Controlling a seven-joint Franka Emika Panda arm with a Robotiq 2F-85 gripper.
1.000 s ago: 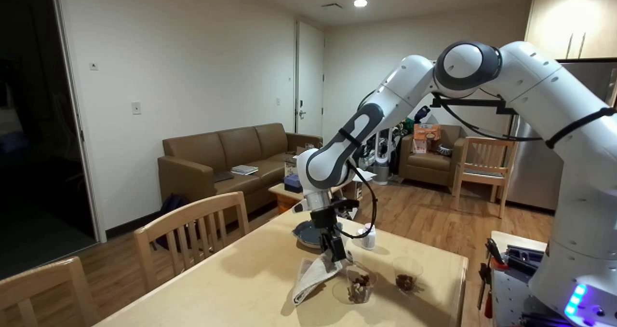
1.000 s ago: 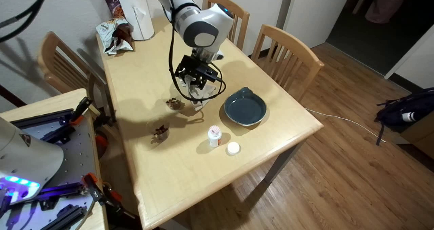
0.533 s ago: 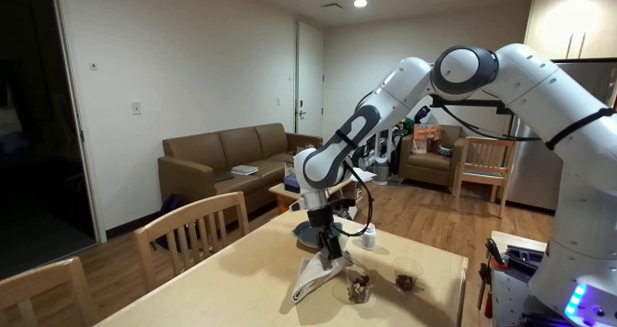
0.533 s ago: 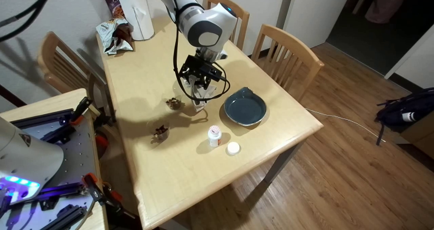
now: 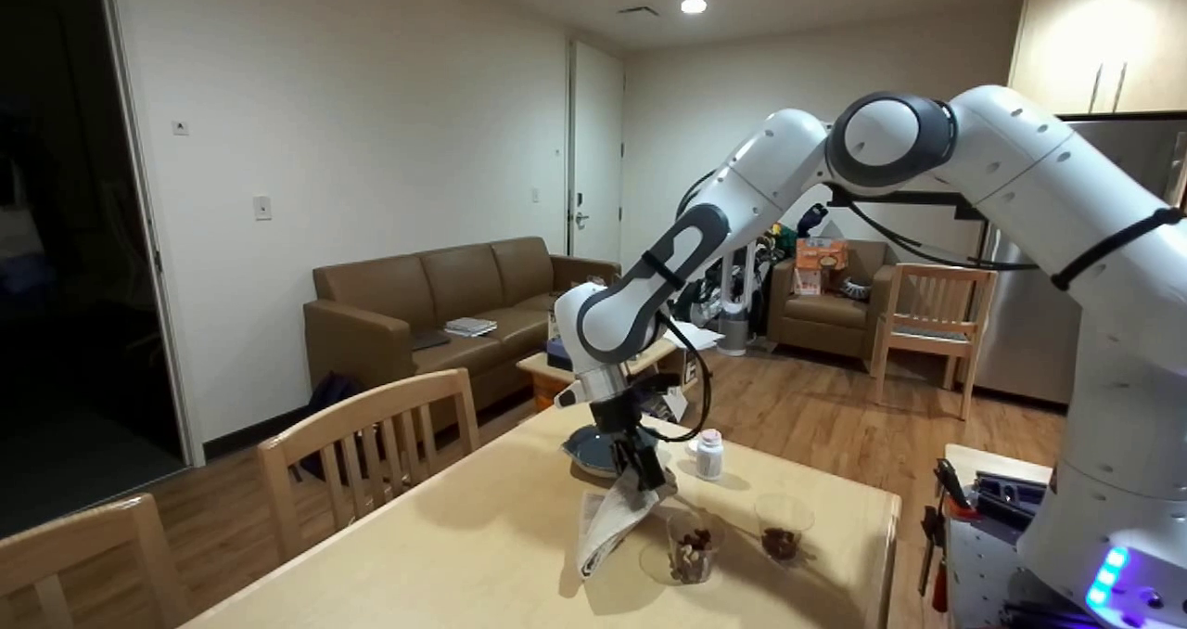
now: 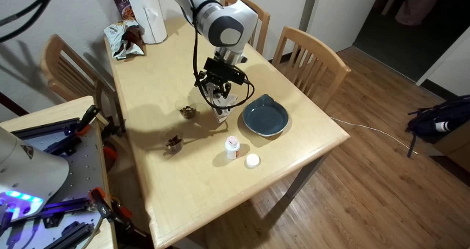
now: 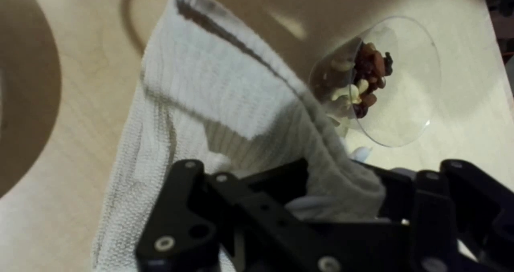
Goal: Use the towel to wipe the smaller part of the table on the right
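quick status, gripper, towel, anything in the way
Gripper shut on towel. Towel folded, bunched at the grip. Nearest clear cup on one side, blue dish on the other: possible obstacles.

In the wrist view, black jointed fingers [image 7: 286, 179] partly hide the white ribbed towel [image 7: 221, 87]; it is cut off near seven o'clock.

A ribbed, off-white towel [image 7: 217, 95] contrasts with a black gripper [image 7: 341, 185] over a pale blond table [image 6: 205, 183]; toward one long edge we see a slate-blue dish [image 6: 265, 116], by a short edge a white paper roll [image 6: 145, 15].
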